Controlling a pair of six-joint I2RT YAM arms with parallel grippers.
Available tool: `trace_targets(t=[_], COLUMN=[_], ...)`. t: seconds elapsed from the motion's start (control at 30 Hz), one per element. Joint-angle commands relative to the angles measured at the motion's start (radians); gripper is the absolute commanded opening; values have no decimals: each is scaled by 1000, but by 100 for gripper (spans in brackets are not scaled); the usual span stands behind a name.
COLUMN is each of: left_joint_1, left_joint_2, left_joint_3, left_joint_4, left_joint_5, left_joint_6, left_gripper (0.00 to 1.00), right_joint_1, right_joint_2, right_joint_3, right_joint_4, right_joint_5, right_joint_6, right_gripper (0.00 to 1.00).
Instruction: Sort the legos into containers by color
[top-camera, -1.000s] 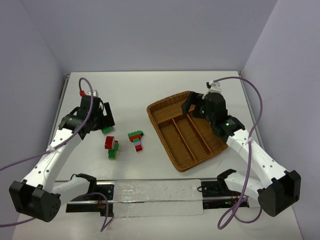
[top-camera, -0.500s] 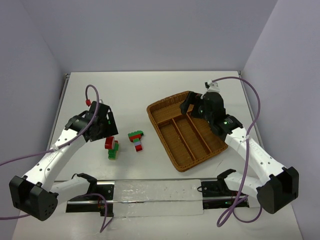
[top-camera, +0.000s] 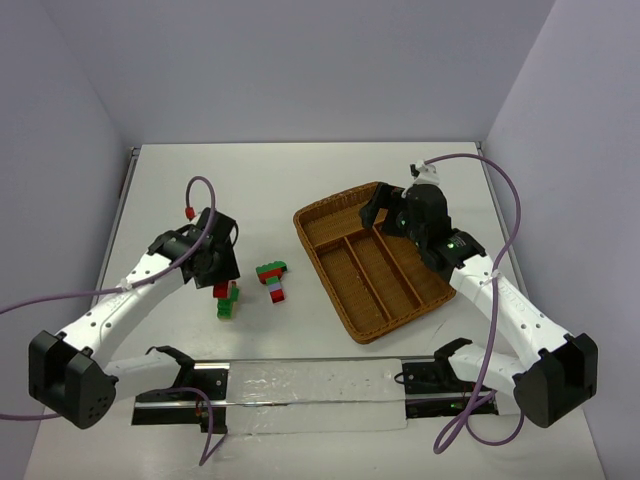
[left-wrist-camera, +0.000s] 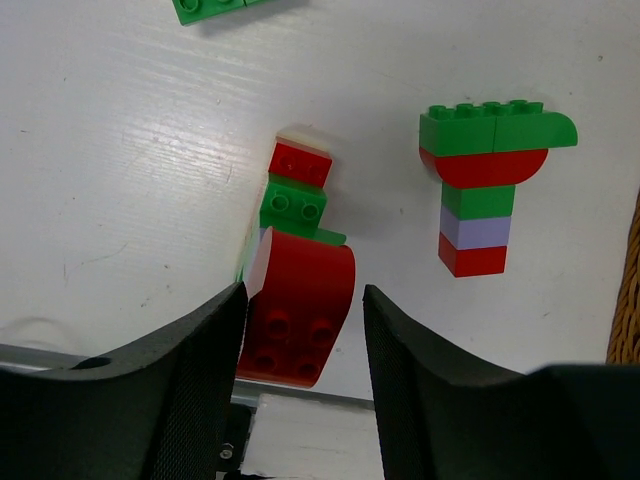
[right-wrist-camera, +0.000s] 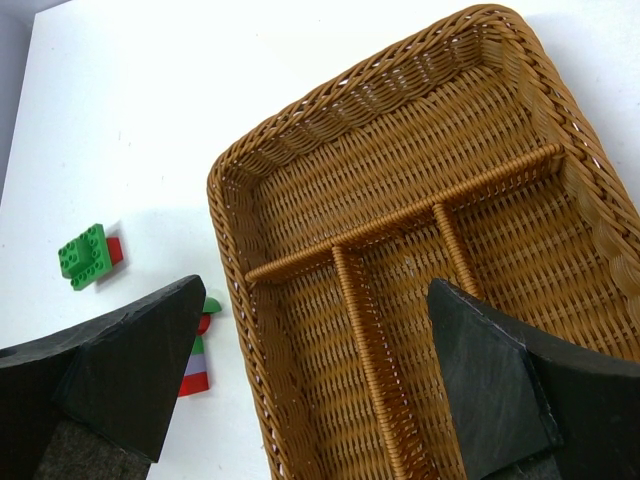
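Note:
My left gripper (top-camera: 221, 277) is open and low over a red and green lego clump (top-camera: 226, 298). In the left wrist view, the clump's curved red brick (left-wrist-camera: 298, 305) lies between the fingers of that gripper (left-wrist-camera: 300, 400), close to the left one and apart from the right one. A second clump of green, red and pale purple (top-camera: 272, 280) lies to its right, also in the left wrist view (left-wrist-camera: 480, 195). The brown wicker tray (top-camera: 330, 205) shows no bricks in its compartments. My right gripper (top-camera: 386, 212) is open and empty above its crosswise section (right-wrist-camera: 400, 160).
A loose green brick (left-wrist-camera: 215, 8) lies beyond the clump; in the right wrist view it shows with a red piece beside it (right-wrist-camera: 88, 255). The metal rail (top-camera: 300, 380) runs along the near edge. The tray's rim (right-wrist-camera: 330, 100) stands raised.
My left arm has swung right and nearer, from over the loose green brick to the red and green clump. The right arm has hardly moved.

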Motion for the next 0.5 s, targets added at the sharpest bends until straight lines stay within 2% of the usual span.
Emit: trace_targets(t=[0.0,0.37,0.47], left_joint_1=[-14,-29,-32], left_joint_2=[11,37,43], left_joint_3=[6,18,28], left_joint_4=[-10,-62,-91], left_joint_5=[-36,-96,-115], left_joint_6=[-38,-81,-91], left_gripper=[58,59,67], right_joint_1=[7,8,7], right_joint_2=[-16,-13,-11], right_joint_3=[40,32,34], right_joint_4=[27,29,32], right_joint_5=[3,-8,-10], right_joint_6=[10,19,20], right_gripper=[100,100,100])
